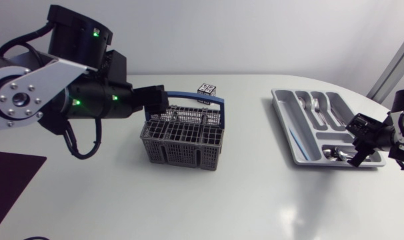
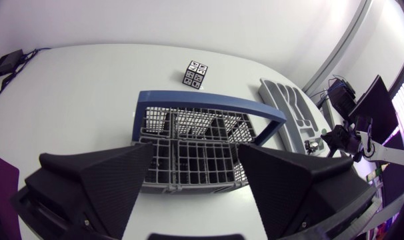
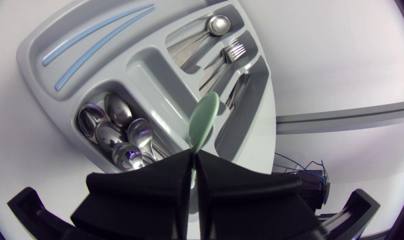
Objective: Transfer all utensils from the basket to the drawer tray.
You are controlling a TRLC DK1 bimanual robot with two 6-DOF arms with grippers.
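Head view: the left arm is reaching in from the side, its left gripper [image 1: 159,101] hanging just over the near rim of the grey mesh cutlery basket with a blue handle [image 1: 182,143]. In the left wrist view this gripper [image 2: 195,160] is standing wide open and holding nothing, with the basket [image 2: 189,143] directly under and ahead of it. A small black-and-white patterned cube [image 1: 207,89] is sitting just behind the basket.

Well apart from them, the right gripper [image 1: 357,150] is hovering over one end of the grey plastic compartmented drawer tray [image 1: 282,113]. In the right wrist view its fingers are pressing together on the stem of a pale green plastic utensil with an oval end [image 3: 203,120], which is pointing out over the tray beside the metal spoons [image 3: 115,133] piled in a short compartment. Metal forks [image 3: 232,52] are lying in a long one.
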